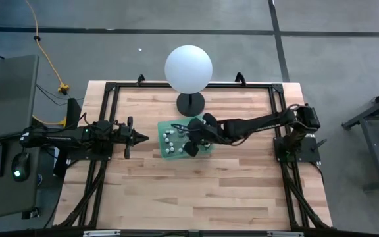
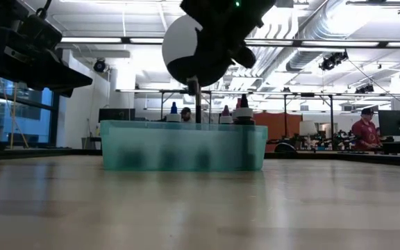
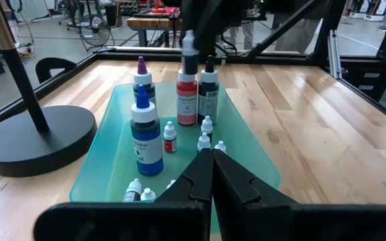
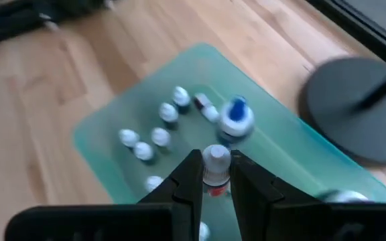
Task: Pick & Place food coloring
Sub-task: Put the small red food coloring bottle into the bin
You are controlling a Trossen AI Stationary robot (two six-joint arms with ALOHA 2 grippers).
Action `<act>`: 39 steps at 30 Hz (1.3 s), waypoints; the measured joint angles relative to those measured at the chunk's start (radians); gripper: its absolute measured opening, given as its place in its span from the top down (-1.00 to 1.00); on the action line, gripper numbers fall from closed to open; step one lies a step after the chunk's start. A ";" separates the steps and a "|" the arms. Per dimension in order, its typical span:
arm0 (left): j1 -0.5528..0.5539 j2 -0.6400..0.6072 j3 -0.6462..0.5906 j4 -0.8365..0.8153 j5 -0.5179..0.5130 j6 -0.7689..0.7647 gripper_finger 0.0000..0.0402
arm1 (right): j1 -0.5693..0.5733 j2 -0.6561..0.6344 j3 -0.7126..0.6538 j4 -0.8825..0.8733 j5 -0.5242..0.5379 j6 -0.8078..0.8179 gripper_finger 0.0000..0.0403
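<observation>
Right gripper [image 4: 212, 175] hangs over the green tray [image 4: 106, 114], fingers pinching a small dark food coloring bottle [image 4: 215, 163] by its white cap; prob. the pick step, bottle already lifted clear of the others; left gripper [image 3: 212, 175] waits pressed together.

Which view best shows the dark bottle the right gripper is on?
Left wrist view: the small dark bottle hangs upright above the teal tray, white cap visible. Right wrist view shows only its white cap between the right gripper fingers. The high view hides it under the arm; the low view shows just bottle tops.
</observation>
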State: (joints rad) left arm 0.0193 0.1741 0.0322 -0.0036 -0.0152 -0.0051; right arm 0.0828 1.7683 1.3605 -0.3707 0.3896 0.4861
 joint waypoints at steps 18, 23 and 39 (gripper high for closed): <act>0.000 0.000 0.000 0.000 0.000 0.000 1.00 | -0.097 0.029 -0.001 -0.096 -0.027 0.119 0.73; 0.000 0.000 0.000 0.000 0.000 0.000 1.00 | -0.096 0.059 -0.001 -0.076 -0.007 0.168 0.72; 0.000 0.000 0.000 0.000 0.000 0.000 1.00 | -0.098 0.115 -0.002 -0.035 0.047 0.305 0.70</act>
State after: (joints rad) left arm 0.0193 0.1741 0.0322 -0.0033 -0.0154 -0.0051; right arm -0.0151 1.8835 1.3590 -0.4061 0.4363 0.7910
